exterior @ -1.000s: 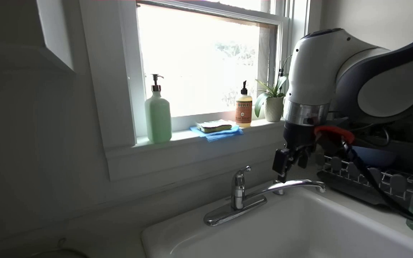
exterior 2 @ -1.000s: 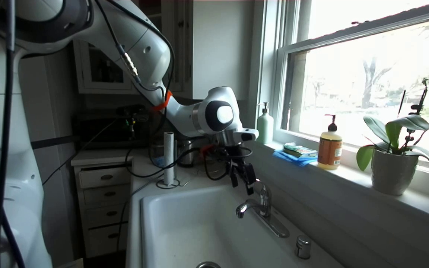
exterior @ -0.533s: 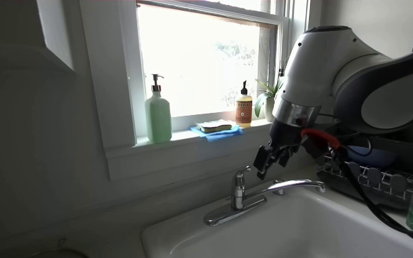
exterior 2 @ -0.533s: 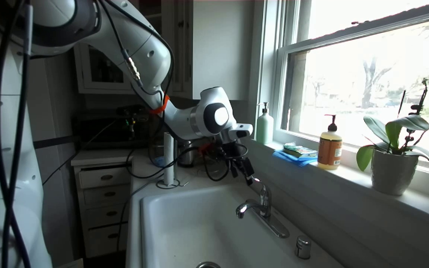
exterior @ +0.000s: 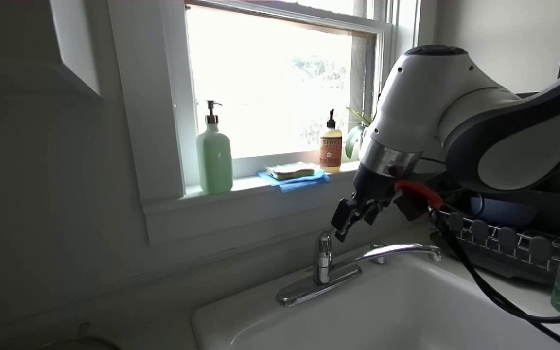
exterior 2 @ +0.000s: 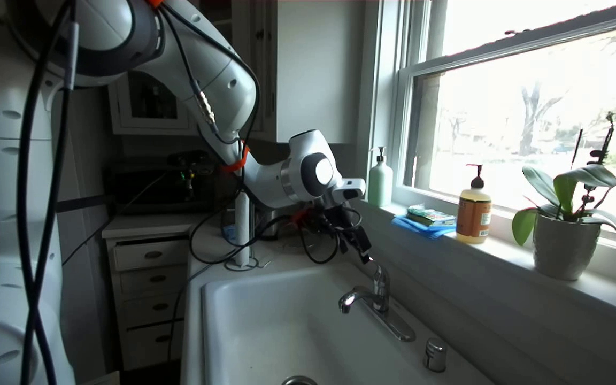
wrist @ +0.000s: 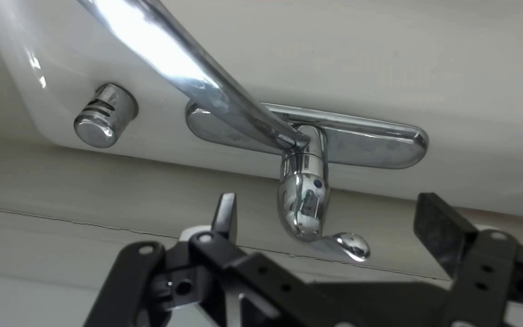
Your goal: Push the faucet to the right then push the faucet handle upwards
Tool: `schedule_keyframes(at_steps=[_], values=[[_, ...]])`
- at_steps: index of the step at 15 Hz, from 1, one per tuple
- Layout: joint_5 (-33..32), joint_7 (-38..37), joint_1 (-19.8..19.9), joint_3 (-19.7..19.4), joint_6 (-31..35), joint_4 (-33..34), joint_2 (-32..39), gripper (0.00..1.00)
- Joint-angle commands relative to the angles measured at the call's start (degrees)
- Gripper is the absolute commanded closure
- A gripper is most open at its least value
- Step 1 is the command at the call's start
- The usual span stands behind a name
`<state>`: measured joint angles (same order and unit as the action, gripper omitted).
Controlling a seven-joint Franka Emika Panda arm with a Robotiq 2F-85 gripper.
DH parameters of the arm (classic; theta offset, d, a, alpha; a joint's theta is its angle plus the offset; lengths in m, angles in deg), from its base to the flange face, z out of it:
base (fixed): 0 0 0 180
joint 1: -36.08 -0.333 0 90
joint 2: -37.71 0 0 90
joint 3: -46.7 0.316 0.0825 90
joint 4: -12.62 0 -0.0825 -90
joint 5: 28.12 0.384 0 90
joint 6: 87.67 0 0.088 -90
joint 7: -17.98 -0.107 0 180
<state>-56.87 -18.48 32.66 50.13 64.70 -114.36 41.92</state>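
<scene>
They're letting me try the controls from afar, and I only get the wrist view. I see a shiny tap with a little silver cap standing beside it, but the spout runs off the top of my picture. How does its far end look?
Observer: In an exterior view the spout ends in a tip that bends down.
Operator: Neat! And what's higher up, out of my picture?
Observer: A window above the tap; both exterior views show it.
Operator: This end effector, as they call it: is it pointing straight down?
Observer: No, in both exterior views it slants, leaning down toward the handle.
</scene>
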Motion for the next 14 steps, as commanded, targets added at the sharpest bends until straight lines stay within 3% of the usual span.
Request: schedule_keyframes(at_steps=[1, 7, 8, 9, 11, 14], values=[[0.84, 0.84, -0.78, -1.0, 0.49, 0.98, 1.07, 0.0], [0.62, 1.23, -1.12, -1.28, 2.69, 1.99, 2.67, 0.01], [0.49, 1.3, -1.23, -1.36, 3.02, 2.14, 2.92, 0.18], [0.08, 1.19, -1.33, -1.52, 3.52, 2.26, 3.11, 0.26], [-0.94, 0.5, -0.3, -0.48, 4.61, 2.69, 3.61, 0.35], [-1.33, 0.33, -0.38, -0.54, 5.82, 3.03, 4.06, 0.57]])
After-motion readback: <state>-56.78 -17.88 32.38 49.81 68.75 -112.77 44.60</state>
